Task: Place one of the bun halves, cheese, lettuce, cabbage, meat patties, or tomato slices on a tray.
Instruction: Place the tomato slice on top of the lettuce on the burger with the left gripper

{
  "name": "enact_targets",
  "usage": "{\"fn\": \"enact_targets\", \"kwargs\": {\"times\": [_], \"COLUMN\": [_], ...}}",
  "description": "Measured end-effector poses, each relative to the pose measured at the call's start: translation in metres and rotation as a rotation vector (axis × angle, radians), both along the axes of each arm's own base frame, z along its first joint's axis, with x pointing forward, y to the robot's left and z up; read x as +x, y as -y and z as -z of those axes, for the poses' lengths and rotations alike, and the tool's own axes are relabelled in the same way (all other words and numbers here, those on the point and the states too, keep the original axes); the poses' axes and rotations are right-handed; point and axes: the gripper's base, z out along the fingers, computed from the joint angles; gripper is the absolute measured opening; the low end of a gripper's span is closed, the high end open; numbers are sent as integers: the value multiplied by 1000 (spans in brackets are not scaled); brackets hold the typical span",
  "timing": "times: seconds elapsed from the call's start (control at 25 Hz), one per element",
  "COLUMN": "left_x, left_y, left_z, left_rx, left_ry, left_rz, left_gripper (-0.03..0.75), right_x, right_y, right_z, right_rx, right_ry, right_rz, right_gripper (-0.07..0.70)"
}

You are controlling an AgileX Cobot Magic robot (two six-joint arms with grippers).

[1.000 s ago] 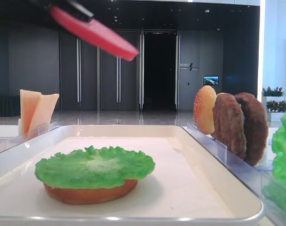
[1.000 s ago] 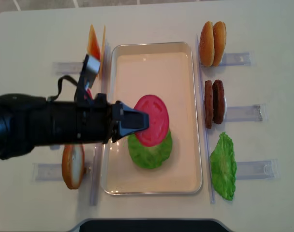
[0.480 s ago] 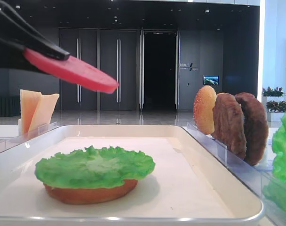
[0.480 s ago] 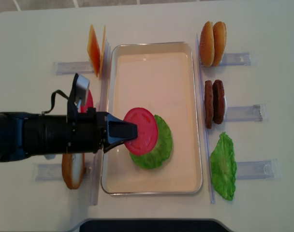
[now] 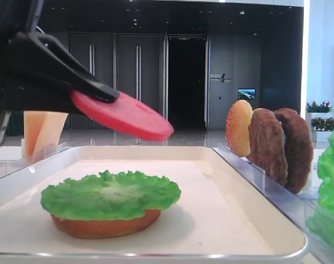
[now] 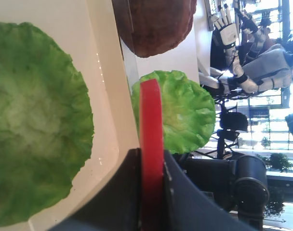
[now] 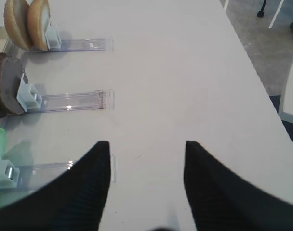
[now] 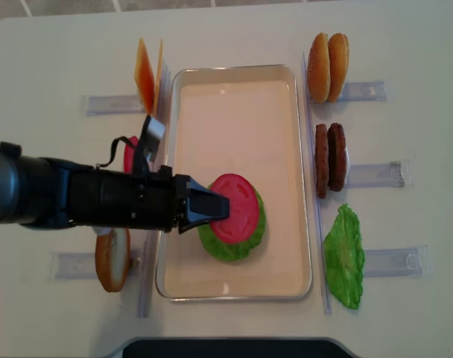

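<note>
Since a second ago the left jaws point(image 8: 211, 208) have dropped, clamped on the tomato slice point(image 8: 235, 209), now above the lettuce point(image 8: 230, 242) in the tray point(image 8: 234, 287). Level it, centre it, then release; right jaws point(image 7: 146, 159) gape empty.
</note>
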Motion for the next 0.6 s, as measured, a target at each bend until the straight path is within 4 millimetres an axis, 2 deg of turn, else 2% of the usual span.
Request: {"fn": "enact_targets", "kwargs": {"times": [0.16,0.6], "left_x": [5,10], "left_y": [12,9], "left_z": [6,12], "left_rx": [33,95], "left_ry": [3,12], "left_rz": [31,-6], "left_gripper": [47,46], "right_x": [0,0], "right_y": [0,0], "right_z": [0,0], "right_rx": [0,1], "right_ry": [0,0], "right_rz": [0,1], "right_gripper": [365,365]}}
